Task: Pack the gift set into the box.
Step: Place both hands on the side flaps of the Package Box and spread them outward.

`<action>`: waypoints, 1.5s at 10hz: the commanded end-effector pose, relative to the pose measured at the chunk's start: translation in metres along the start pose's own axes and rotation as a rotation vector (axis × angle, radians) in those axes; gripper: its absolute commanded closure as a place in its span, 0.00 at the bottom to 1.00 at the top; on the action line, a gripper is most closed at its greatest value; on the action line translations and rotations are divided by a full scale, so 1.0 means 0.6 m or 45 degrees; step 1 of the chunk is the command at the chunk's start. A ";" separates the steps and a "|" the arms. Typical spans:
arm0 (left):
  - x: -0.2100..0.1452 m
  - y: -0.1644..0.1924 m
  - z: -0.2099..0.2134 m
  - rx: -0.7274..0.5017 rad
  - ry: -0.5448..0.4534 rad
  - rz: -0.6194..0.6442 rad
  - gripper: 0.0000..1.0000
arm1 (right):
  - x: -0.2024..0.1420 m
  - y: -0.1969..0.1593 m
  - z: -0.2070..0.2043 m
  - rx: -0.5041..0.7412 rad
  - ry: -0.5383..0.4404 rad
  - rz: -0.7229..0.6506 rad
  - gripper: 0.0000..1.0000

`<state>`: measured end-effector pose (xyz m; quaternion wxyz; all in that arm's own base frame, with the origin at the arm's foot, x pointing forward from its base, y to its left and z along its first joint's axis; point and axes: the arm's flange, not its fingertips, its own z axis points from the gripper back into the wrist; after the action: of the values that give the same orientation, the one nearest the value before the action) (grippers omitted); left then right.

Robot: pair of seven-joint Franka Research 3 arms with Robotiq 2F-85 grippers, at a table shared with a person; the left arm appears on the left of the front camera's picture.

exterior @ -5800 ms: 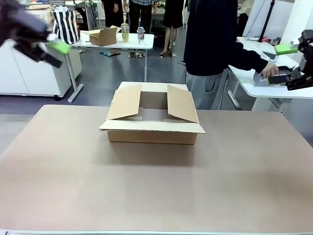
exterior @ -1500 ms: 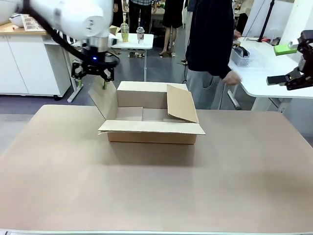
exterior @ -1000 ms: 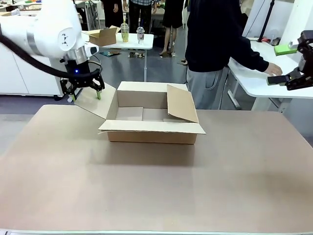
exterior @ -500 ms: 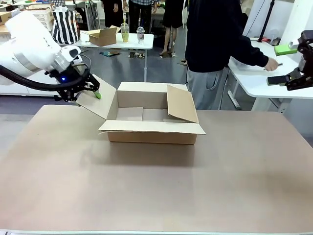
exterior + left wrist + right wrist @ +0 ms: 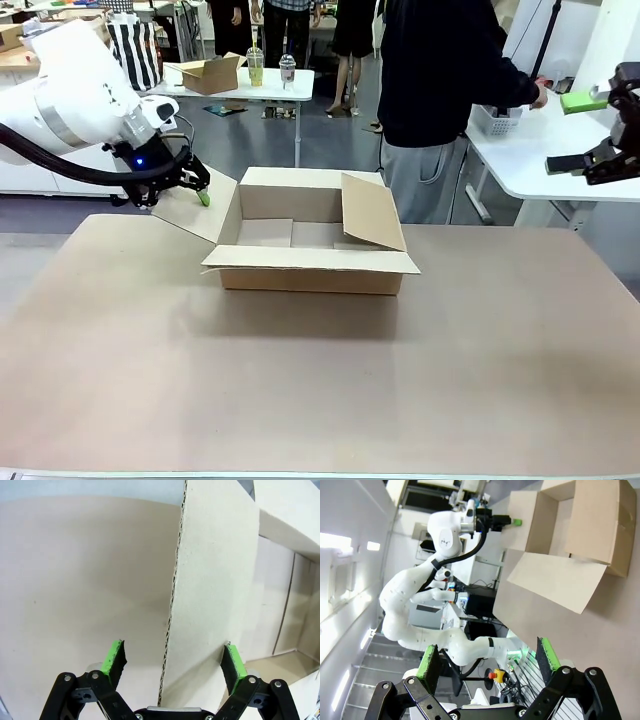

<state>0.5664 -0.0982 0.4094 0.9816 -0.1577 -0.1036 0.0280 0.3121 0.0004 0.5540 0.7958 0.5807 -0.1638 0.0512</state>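
Cardboard box (image 5: 310,275): sits on the tan worktop (image 5: 320,400), toward its far middle, top open; right flap stands tilted, near flap lies flat outward.
Left flap (image 5: 195,212): slants outward and up, away from the box.
Left tool (image 5: 176,194): straddles the left flap's outer edge, jaws spread wide; pads seem clear of the cardboard, though hard to judge from this angle.
Right tool (image 5: 580,130): hangs high off the worktop's right side, well apart from the box, jaws wide with nothing between them.
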 end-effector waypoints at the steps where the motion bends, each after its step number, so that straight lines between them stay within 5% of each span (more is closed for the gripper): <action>1: 0.006 -0.001 0.003 0.016 -0.002 0.016 0.00 | 0.004 0.000 -0.004 0.032 -0.014 0.034 0.00; 6: 0.006 -0.001 0.003 0.016 -0.002 0.016 0.00 | 0.000 0.000 0.000 0.000 0.000 0.000 0.00; 7: 0.006 -0.001 0.003 0.016 -0.002 0.016 0.00 | 0.016 0.004 0.013 -0.273 -0.068 -0.033 0.00; 8: 0.006 -0.001 0.003 0.016 -0.002 0.016 0.00 | 0.036 0.041 -0.042 -0.679 -0.086 0.162 0.00; 10: 0.006 -0.001 0.003 0.016 -0.002 0.016 0.00 | 0.089 0.059 -0.173 -1.084 0.002 0.430 0.00; 13: 0.006 -0.001 0.003 0.016 -0.002 0.016 0.00 | 0.120 0.050 -0.348 -1.207 0.120 0.583 0.00; 15: 0.006 -0.001 0.003 0.016 -0.002 0.016 0.00 | 0.099 0.048 -0.397 -1.174 0.194 0.616 0.00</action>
<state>0.5680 -0.0975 0.4094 0.9816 -0.1578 -0.1040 0.0287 0.4050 0.2315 0.5224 0.9377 0.1003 -0.2546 0.2140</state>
